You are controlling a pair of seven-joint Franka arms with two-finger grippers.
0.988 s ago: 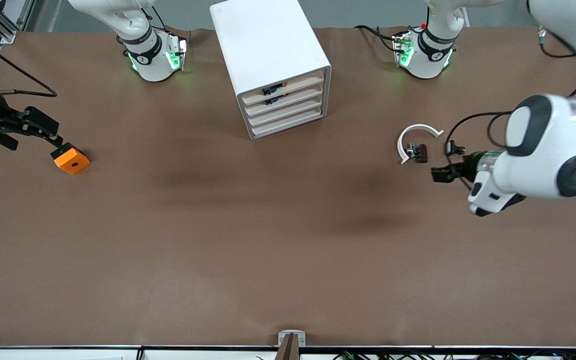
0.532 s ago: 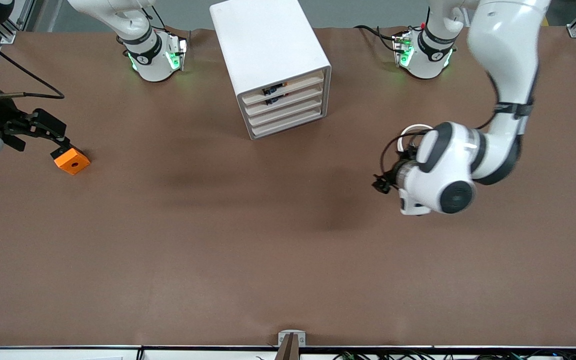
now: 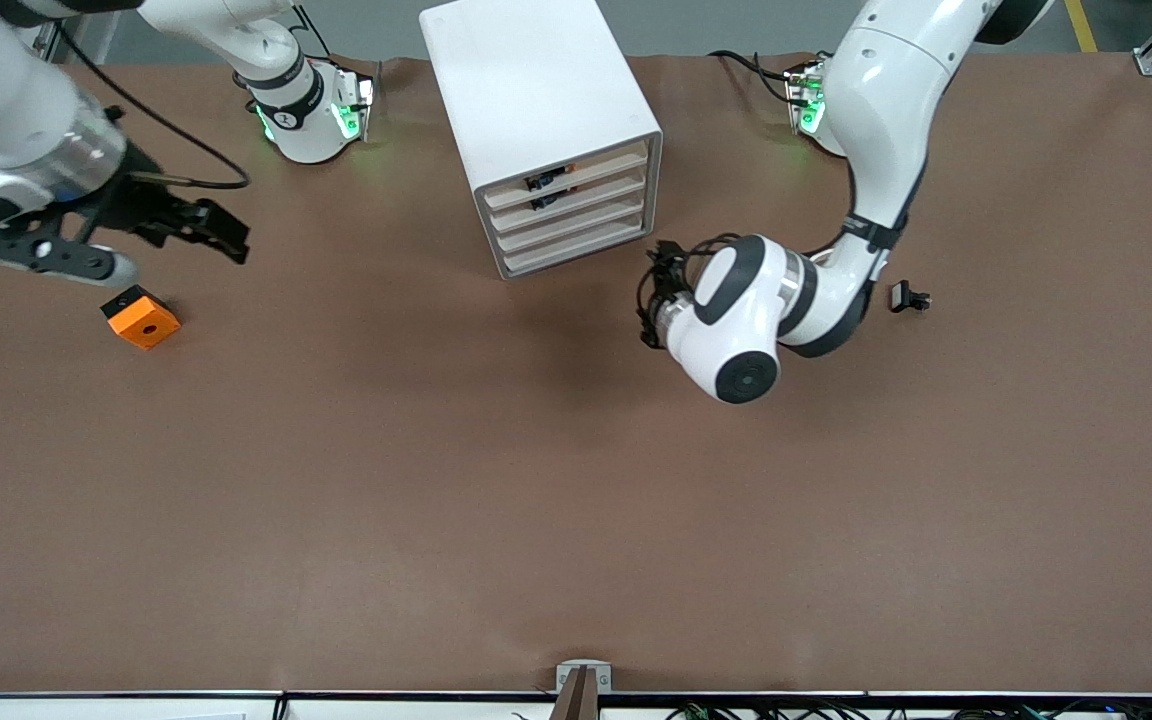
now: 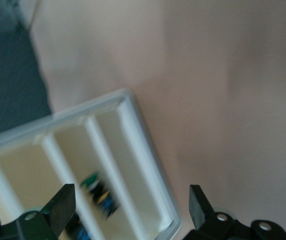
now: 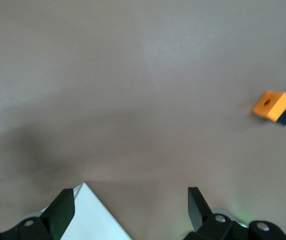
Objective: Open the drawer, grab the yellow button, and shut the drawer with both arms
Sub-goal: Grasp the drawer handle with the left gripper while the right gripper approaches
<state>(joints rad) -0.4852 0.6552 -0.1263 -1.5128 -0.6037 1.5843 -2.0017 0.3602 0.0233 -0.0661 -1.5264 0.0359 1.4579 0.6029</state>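
The white cabinet [image 3: 536,100] stands near the robots' bases. Its drawer [image 3: 596,165], the highest of four, is pushed in like the rest. In the left wrist view a blurred small part with yellow, black and blue, seemingly the button [image 4: 103,197], lies inside the cabinet [image 4: 133,150]; which drawer holds it I cannot tell. My left gripper [image 3: 650,296] [image 4: 130,195] hangs open and empty in front of the drawers, apart from them. My right gripper [image 3: 221,232] [image 5: 129,196] is open and empty over the table toward the right arm's end, above the orange block.
An orange square block [image 3: 143,322] [image 5: 272,105] lies on the table toward the right arm's end. A small black part [image 3: 908,298] lies toward the left arm's end. A corner of the cabinet [image 5: 90,215] shows between the right fingers. A bracket [image 3: 583,680] sits at the table's front edge.
My left arm has swung from the left arm's end of the table to in front of the cabinet. My right gripper has moved away from the orange block toward the cabinet. Both stayed open.
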